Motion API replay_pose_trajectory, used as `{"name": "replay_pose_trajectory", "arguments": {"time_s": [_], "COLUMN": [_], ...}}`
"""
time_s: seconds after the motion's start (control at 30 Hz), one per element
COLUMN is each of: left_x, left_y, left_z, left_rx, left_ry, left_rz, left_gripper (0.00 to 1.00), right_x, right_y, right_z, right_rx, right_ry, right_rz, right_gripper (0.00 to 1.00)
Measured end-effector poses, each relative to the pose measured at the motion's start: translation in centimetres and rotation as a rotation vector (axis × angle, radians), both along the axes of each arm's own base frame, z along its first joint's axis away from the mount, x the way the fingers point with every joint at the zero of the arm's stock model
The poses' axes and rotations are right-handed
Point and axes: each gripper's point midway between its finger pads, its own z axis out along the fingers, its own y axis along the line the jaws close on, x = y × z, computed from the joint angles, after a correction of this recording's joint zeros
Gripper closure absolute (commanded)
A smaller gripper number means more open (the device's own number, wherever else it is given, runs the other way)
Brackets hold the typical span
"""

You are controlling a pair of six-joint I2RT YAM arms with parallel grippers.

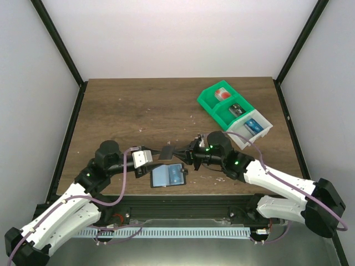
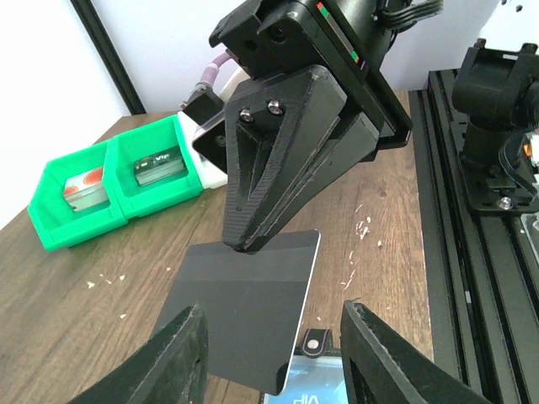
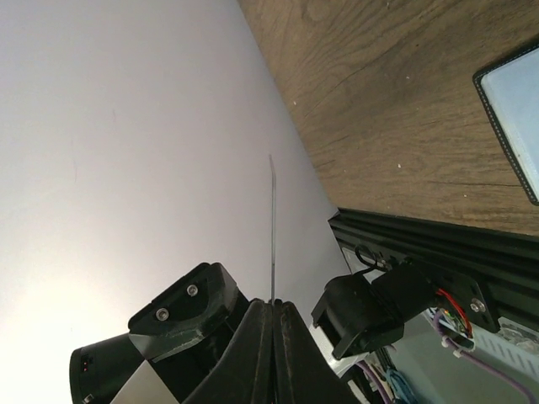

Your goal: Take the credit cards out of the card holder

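Holds a thin dark rectangular credit card (image 1: pixel 166 153) in the right gripper (image 1: pixel 178 153), near the centre of the top view, above the brown wooden table (image 1: pixel 127 111). Clenches the black fingers (image 2: pixel 261 185) of this gripper on one edge of the card, as seen in the upper middle of the left wrist view. In the right wrist view, shows the card only edge-on, as a fine line rising from the closed fingertips.

Has the left gripper (image 2: pixel 276 320) released, jaws apart at the bottom of its own view, one on each side of the free end of the card. Stands clearly apart from the card with the right-hand finger; cannot tell if the other one touches.

Has the small flat card holder (image 1: pixel 168 176), pale blue-grey panels with black edging, lying open on the table just below the card, in the lower centre of the top view. Shows a green-and-white plastic compartment bin (image 1: pixel 208 105) in the upper right of that view, well apart from both grippers.
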Motion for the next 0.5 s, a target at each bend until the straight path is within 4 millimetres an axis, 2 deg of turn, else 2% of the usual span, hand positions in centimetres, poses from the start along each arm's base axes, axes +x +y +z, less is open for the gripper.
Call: {"name": "replay_pose_trajectory", "arguments": {"time_s": [0.13, 0.37, 0.5], "left_x": [0.0, 0.5, 0.7], "left_y": [0.0, -0.1, 0.1], "left_z": [-0.1, -1.0, -1.0], "left_rx": [0.012, 0.049, 0.057], "left_ry": [-0.022, -0.036, -0.053], "left_rz": [-0.008, 0.0, 0.012], "left_gripper": [0.56, 0.7, 0.99], "right_x": [-0.1, -0.2, -0.2], "right_y": [0.2, 0.4, 0.5], "right_z": [0.2, 0.6, 0.6], "right_rx": [0.012, 0.03, 0.036], "right_ry": [0.004, 0.005, 0.005], "right_rz": [0.01, 0.021, 0.025], "right_gripper": [0.99, 1.0, 1.0]}}
